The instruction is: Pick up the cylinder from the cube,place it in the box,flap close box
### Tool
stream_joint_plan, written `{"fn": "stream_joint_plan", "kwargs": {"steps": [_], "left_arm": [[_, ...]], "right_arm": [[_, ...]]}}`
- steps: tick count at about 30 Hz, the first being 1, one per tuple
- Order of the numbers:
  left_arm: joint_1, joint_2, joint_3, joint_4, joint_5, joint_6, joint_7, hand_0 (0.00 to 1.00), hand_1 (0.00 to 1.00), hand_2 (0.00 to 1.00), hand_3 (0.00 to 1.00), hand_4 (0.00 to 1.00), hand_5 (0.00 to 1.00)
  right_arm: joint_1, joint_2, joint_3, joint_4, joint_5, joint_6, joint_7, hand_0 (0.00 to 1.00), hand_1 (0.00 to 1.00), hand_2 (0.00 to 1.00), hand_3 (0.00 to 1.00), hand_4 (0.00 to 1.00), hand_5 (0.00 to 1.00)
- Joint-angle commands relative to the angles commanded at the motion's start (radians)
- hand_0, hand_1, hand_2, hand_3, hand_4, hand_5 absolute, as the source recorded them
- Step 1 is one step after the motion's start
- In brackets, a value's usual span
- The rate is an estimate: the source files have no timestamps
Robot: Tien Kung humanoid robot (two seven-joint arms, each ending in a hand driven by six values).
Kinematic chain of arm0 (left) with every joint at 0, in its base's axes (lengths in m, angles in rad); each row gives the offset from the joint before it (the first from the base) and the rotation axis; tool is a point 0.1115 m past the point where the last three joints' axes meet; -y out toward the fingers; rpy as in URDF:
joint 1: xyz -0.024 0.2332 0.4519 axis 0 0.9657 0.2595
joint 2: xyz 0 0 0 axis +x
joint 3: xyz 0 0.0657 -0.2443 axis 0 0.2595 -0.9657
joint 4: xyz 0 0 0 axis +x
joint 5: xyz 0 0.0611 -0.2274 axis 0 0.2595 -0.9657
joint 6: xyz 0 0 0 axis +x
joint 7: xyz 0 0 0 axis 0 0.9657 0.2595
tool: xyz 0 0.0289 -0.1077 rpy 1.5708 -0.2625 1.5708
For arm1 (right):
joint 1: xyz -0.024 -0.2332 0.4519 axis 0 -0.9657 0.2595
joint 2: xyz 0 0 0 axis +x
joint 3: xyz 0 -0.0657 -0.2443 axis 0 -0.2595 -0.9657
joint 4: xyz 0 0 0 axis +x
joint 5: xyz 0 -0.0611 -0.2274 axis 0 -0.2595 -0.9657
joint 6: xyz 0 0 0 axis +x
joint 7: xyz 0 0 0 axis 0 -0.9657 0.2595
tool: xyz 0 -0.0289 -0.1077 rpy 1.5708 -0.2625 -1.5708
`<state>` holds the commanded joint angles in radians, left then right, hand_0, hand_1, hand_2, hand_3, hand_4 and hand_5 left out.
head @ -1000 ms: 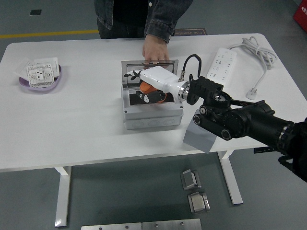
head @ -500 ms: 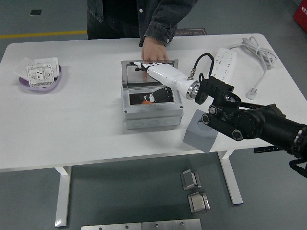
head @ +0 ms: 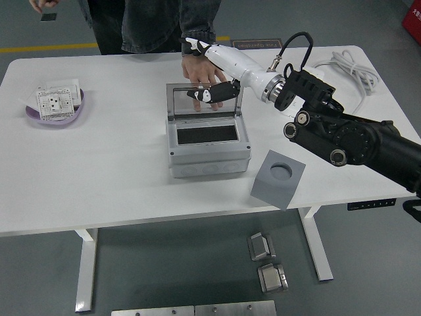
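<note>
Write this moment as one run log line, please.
phase: closing flap | right robot hand: open at the lid of box, lid part raised | cube: socket empty | person's hand: behind lid | left: not in view

Box (head: 209, 141) top lies open to a reach from 6 o'clock; at 12 o'clock the raised lid (head: 204, 101), robot hand (head: 200, 47) and a person's hand (head: 200, 69) crowd together.
</note>
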<state>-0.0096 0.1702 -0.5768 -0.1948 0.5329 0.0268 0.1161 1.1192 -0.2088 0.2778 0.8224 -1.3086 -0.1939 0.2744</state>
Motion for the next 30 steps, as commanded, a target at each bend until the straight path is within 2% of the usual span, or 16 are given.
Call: {"fn": "stream_joint_plan", "kwargs": {"steps": [5,9,11,15,19,26,30], "left_arm": [[-0.014,0.006,0.016,-0.001,-0.009,-0.002,-0.003,0.642,0.666,0.55,0.58,0.546,0.223],[-0.019,0.007,0.041,-0.001,-0.033,-0.002,-0.012,0.641,0.665,0.55,0.58,0.546,0.223],[-0.018,0.005,0.044,-0.001,-0.036,-0.002,-0.014,0.641,0.665,0.55,0.58,0.546,0.223],[-0.013,0.002,0.041,0.0,-0.036,-0.002,-0.013,0.641,0.665,0.55,0.58,0.546,0.223],[-0.009,0.001,0.049,0.001,-0.05,-0.001,-0.017,0.64,0.665,0.55,0.581,0.546,0.223],[-0.004,0.0,0.082,0.002,-0.094,0.001,-0.031,0.64,0.664,0.55,0.581,0.546,0.224],[-0.002,-0.001,0.093,0.003,-0.11,0.002,-0.036,0.64,0.664,0.55,0.581,0.546,0.224]], "right_arm": [[0.036,0.062,-0.093,-0.138,0.102,0.013,0.013,0.911,0.823,0.873,0.998,0.796,0.271],[0.032,0.077,-0.145,-0.216,0.151,0.013,0.017,0.911,0.829,0.875,0.998,0.796,0.284],[0.021,0.072,-0.157,-0.225,0.15,0.011,0.017,0.911,0.829,0.875,0.998,0.796,0.284],[-0.007,0.043,-0.157,-0.181,0.122,0.004,0.014,0.913,0.826,0.871,0.998,0.796,0.307],[-0.041,-0.014,-0.135,-0.094,0.061,-0.01,0.002,0.913,0.824,0.864,0.998,0.794,0.315],[-0.096,-0.132,-0.083,0.093,-0.036,-0.038,-0.02,0.909,0.822,0.863,0.998,0.784,0.33],[-0.127,-0.179,-0.066,0.19,-0.032,-0.052,-0.021,0.909,0.822,0.863,0.998,0.784,0.33]]}}
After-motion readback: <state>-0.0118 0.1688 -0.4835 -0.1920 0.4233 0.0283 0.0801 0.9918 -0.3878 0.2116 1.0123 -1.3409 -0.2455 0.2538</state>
